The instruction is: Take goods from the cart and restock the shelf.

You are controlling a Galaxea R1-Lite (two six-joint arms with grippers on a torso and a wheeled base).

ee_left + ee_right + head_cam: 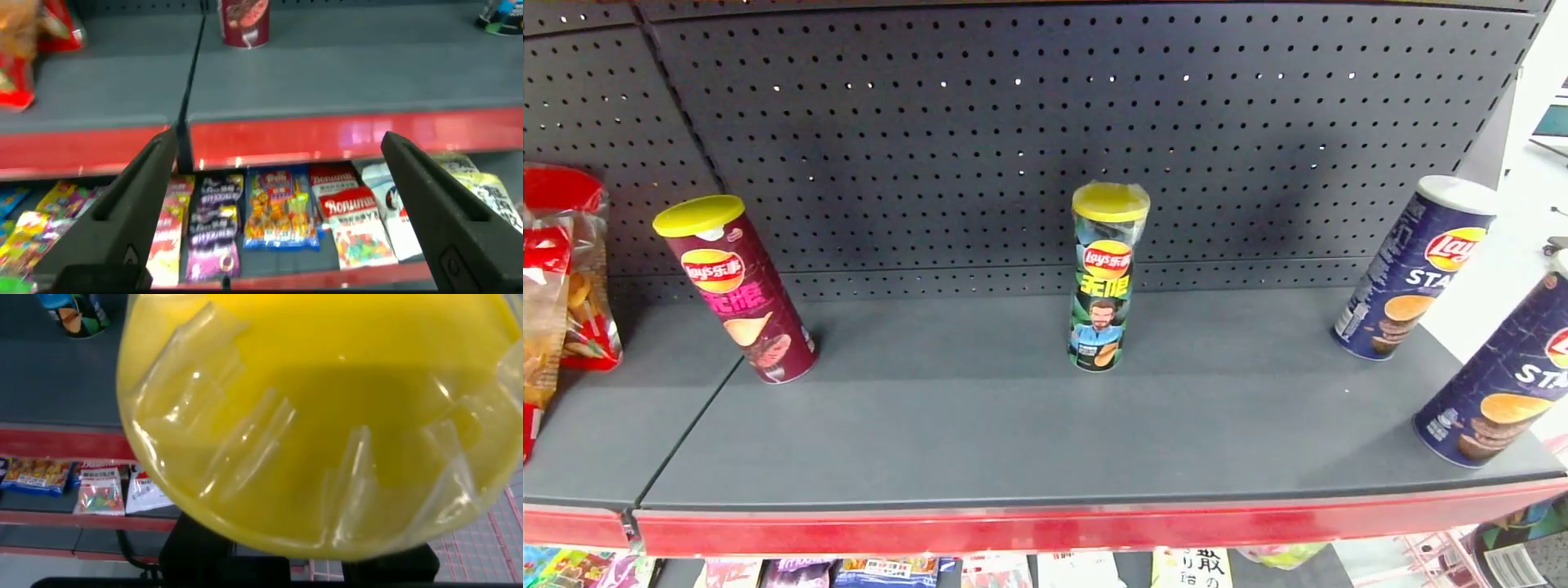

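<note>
A chip can's yellow lid with clear film [319, 408] sits right in front of the right wrist camera. My right gripper [294, 567] shows as dark parts under the can and appears shut on it. A dark can with a barcode [1515, 559] shows at the head view's lower right corner. My left gripper [278, 220] is open and empty, hanging in front of the shelf's red front edge [327, 135]. On the grey shelf [1013, 433] stand a maroon can [739, 290], a green can [1104, 278] and two blue cans [1417, 269] [1494, 384].
Red snack bags [556, 269] stand at the shelf's left end. Wide bare stretches lie between the cans. Several small packets [278, 212] fill the lower shelf. A pink wire cart [490, 547] is below on the right. A perforated back panel [1013, 122] closes the shelf behind.
</note>
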